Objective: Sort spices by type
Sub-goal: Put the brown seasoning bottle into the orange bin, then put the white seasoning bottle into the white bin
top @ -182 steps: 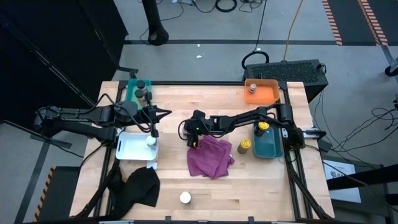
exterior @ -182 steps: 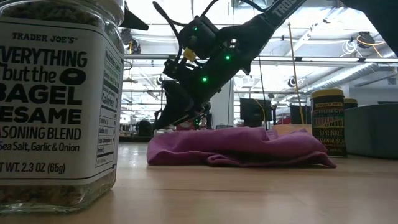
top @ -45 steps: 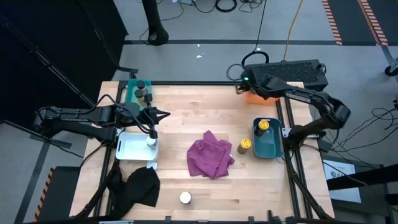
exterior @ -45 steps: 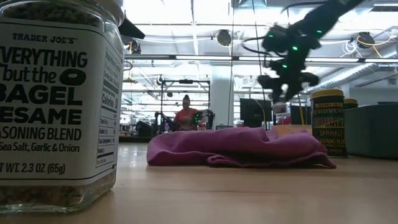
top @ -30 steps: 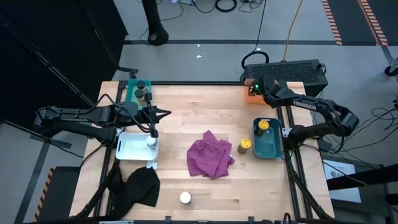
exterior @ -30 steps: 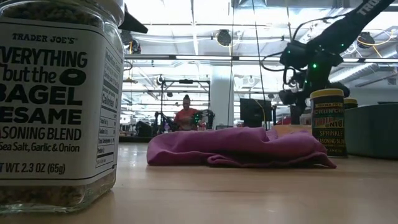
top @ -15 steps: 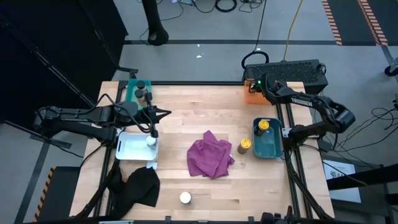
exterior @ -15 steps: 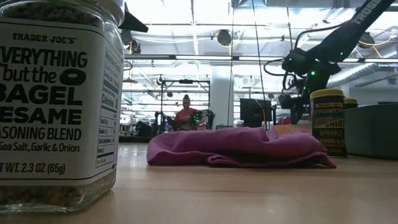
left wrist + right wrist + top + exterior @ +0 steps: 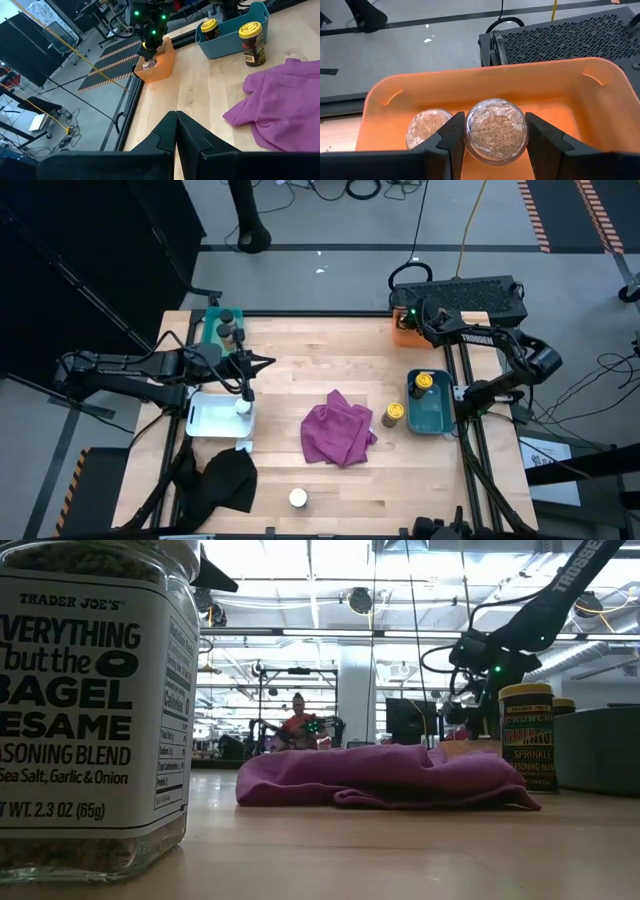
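Two arms, one busy. Far left, the left gripper [image 9: 247, 393] waits pinched shut above the white tray [image 9: 206, 418]. Rightward, the right gripper [image 9: 495, 135] clasps a round clear jar [image 9: 495, 131] of brown grains over the smooth orange bin [image 9: 596, 95], beside its twin [image 9: 423, 130]. Best lowered straight, then released, I judge.

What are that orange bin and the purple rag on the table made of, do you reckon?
The orange bin looks like moulded plastic: smooth, slightly glossy walls with rounded corners and light glowing through them. The purple rag seems a soft woven or microfibre cloth, matte and crumpled into folds; the exact fibre cannot be told.
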### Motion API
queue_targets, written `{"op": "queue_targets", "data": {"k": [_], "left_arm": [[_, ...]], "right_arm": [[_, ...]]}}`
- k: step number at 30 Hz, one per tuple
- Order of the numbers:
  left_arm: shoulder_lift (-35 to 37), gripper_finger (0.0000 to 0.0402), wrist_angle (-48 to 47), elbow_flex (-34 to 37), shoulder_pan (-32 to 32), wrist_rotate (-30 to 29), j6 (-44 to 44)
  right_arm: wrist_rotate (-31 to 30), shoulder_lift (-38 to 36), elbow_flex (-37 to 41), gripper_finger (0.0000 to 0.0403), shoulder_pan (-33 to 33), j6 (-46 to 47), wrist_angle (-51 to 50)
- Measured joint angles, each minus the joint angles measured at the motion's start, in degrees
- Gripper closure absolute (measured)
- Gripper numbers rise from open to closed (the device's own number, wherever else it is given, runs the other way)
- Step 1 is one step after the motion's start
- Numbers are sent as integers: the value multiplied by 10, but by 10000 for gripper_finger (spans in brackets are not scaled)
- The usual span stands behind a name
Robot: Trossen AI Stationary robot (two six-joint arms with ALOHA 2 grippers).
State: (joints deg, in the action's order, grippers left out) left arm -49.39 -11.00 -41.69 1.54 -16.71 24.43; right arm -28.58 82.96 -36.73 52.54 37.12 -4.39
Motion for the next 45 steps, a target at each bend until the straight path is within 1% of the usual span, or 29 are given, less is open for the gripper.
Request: {"op": "queue_targets", "data": {"k": [3,8,10,18,22,25,31,33,35,38,41,45], "left_arm": [[0,386,0,0,0,0,0],[0,386,0,0,0,0,0],[0,386,0,0,0,0,0],[0,386,-1,0,0,0,0],[0,386,-3,0,0,0,-1],[0,386,-3,0,0,0,-1],[0,386,-3,0,0,0,-28],[0,386,-3,0,0,0,-46],[0,386,-3,0,0,0,-62],[0,386,-3,0,0,0,-83],[0,386,-3,0,-8,4,-92],[-1,386,21,0,-55,45,-93]], "right_arm": [[5,0,0,254,-1,2,4],[12,0,0,208,-6,2,17],[17,0,0,197,-6,2,21],[17,-2,0,204,-6,-6,15],[4,-32,0,205,-35,-11,12],[-12,-71,0,205,-73,-24,10],[-7,-161,0,205,-180,-75,-13],[9,-188,0,205,-220,-89,-17],[38,-211,0,205,-263,-102,-17],[79,-237,0,205,-333,-106,-12],[79,-254,-1,205,-405,-106,-5],[65,-255,-21,205,-476,-114,-7]]}}
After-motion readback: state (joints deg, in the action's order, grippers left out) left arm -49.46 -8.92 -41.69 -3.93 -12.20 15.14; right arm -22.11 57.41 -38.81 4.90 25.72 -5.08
